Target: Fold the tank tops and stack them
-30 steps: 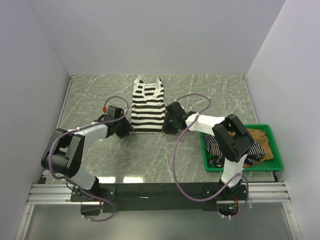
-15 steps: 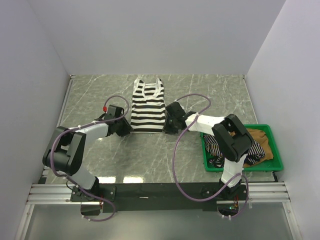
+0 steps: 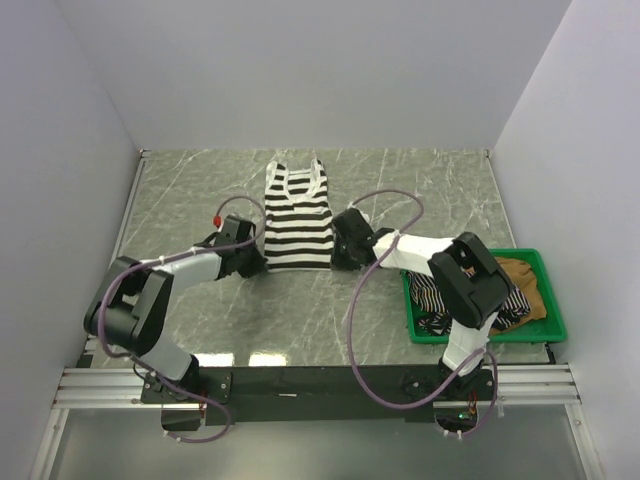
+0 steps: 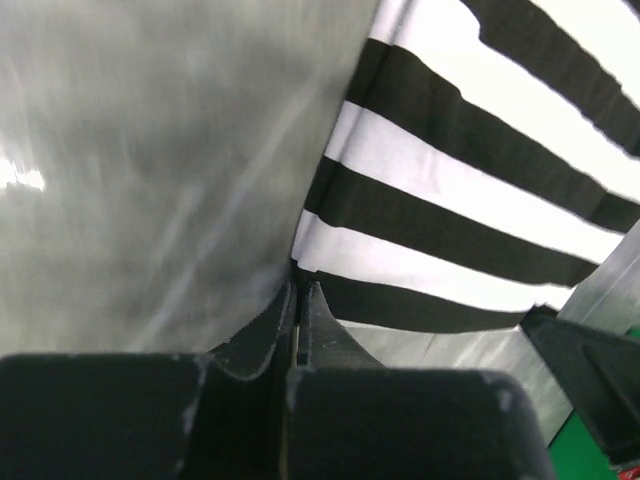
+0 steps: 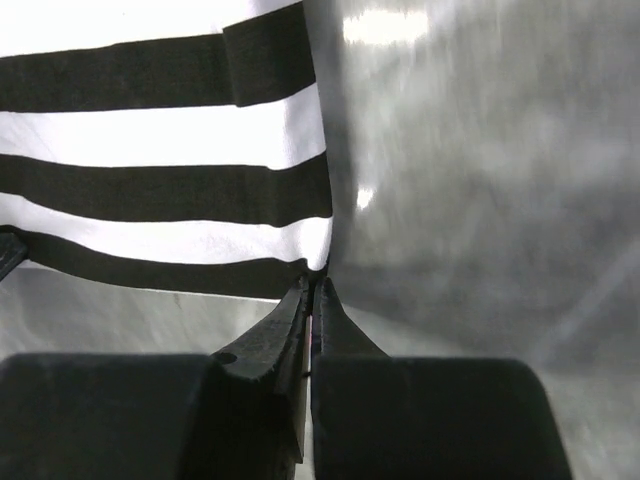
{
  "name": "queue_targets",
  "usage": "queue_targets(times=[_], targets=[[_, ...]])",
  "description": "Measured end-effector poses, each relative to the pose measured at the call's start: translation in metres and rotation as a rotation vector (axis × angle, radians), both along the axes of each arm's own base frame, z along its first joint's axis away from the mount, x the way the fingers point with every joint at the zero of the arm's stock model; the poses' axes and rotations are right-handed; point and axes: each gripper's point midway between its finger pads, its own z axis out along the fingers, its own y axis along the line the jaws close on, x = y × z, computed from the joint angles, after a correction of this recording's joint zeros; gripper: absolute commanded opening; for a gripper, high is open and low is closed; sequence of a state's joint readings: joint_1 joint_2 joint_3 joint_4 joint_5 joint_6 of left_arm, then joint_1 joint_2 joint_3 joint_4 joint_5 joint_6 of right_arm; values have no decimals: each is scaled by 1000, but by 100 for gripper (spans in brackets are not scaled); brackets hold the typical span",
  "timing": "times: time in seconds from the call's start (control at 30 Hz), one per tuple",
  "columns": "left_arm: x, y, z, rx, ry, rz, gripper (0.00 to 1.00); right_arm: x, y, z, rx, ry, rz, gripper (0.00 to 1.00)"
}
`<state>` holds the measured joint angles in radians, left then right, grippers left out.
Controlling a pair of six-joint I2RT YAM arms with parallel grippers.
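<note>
The right arm's elbow hides much of the pinstriped top (image 3: pixel 426 295) in the tray (image 3: pixel 556 318) at 4 o'clock. Both arms reach low toward 12. The left gripper (image 3: pixel 252 262) (image 4: pixel 300 290) and right gripper (image 3: pixel 340 258) (image 5: pixel 313 285) have their jaws pinched together on the near hem corners of the striped top (image 3: pixel 298 215) (image 4: pixel 450 190) (image 5: pixel 160 160), which lies flat at centre.

Left hand (image 4: pixel 300 290) and right hand (image 5: pixel 313 285), open before, now tight on near hem corners of the striped tank top (image 3: pixel 298 215)
</note>
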<state>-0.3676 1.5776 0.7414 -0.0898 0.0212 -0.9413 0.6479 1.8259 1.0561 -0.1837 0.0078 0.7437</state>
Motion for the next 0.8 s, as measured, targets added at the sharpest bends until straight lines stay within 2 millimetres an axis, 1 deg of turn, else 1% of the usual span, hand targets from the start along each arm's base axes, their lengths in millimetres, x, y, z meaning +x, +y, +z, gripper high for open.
queue_targets(times=[0.07,0.1,0.2,0.27,0.37,0.43,0.47,0.53,0.63,0.7,0.77,0.8], targets=[[-17,-5,0,5,14,-27,1,-16,-6,1,-20,-1,22,0],[-30,-8,1,11,25,-46,0,-25,-8,1,-28,2,35,0],[-67,-15,4,13,56,-93,1,-64,-15,3,-54,9,91,0],[-90,-18,11,3,66,-117,1,-88,-17,5,-63,12,131,0],[-120,-27,30,-31,52,-147,1,-126,-16,14,-62,12,194,0],[-135,-34,50,-70,24,-159,1,-145,-14,25,-45,10,224,0],[-140,-35,56,-85,15,-161,1,-150,-13,31,-34,4,234,0],[-148,-35,70,-120,-4,-150,1,-157,-11,49,0,-15,240,0],[-154,-30,79,-126,-1,-122,1,-154,-9,80,32,-51,221,0],[-152,-27,84,-111,6,-105,1,-144,-3,102,55,-86,206,0],[-145,-29,94,-98,-3,-94,1,-131,4,123,85,-120,193,0],[-140,-31,100,-96,-11,-90,1,-124,5,130,94,-133,184,0]])
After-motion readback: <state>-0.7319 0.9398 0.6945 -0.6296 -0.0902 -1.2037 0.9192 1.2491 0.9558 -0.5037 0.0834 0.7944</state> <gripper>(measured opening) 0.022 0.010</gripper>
